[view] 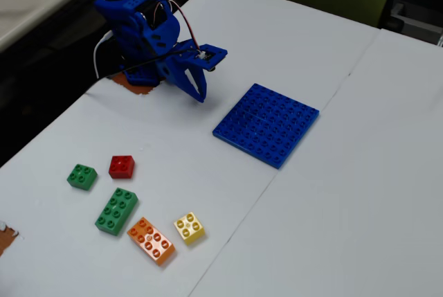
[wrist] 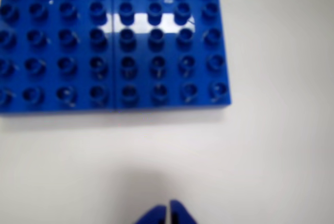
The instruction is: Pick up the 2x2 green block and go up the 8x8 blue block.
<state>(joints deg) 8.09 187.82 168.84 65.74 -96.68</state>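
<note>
The 2x2 green block (view: 82,176) lies on the white table at the left of the fixed view, next to a red brick (view: 122,166). It is out of the wrist view. The 8x8 blue block (view: 266,124) lies flat mid-table; in the wrist view (wrist: 112,46) it fills the upper left. My blue gripper (view: 201,94) is folded back near the arm's base, well apart from both, pointing down over bare table. Its fingertips (wrist: 169,214) show at the bottom edge of the wrist view, pressed together with nothing between them.
A longer green brick (view: 116,210), an orange brick (view: 151,240) and a yellow brick (view: 189,228) lie in the front left of the fixed view. The arm's base (view: 138,30) stands at the table's back left edge. A seam runs across the table.
</note>
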